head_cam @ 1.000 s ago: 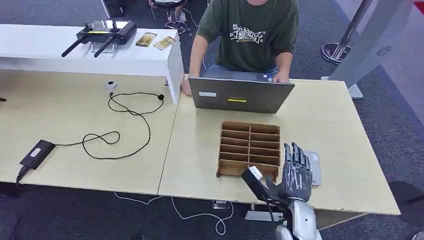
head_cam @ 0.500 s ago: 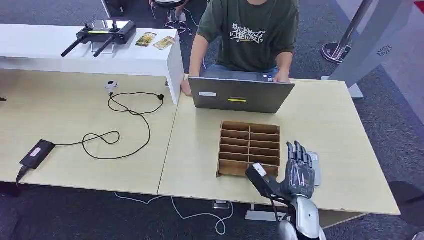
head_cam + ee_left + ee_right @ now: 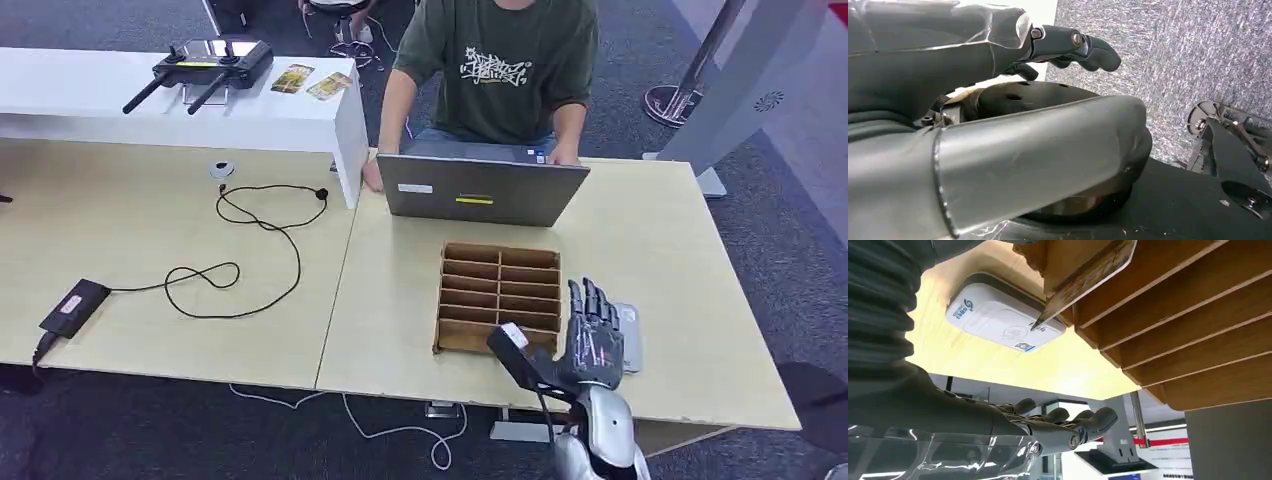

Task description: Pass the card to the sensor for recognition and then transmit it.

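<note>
card reader (image 3: 628, 335), white and grey, lies on the table (image 3: 660, 250) right under the right hand (image 3: 592, 343), its edge peeking out past the fingers. right hand is raised with fingers straight and spread, holding nothing. wooden divider tray (image 3: 499, 297) sits just beside the hand's thumb side. left hand (image 3: 998, 130) is open; its grasp can't be told.

The head view looked forward and down from high over the table (image 3: 690, 270). The right wrist view sat close behind its hand, facing the card reader (image 3: 1003, 320) and wooden organizer (image 3: 1188, 325), both also in the head view. The left wrist view faced carpet (image 3: 1173, 65).
</note>
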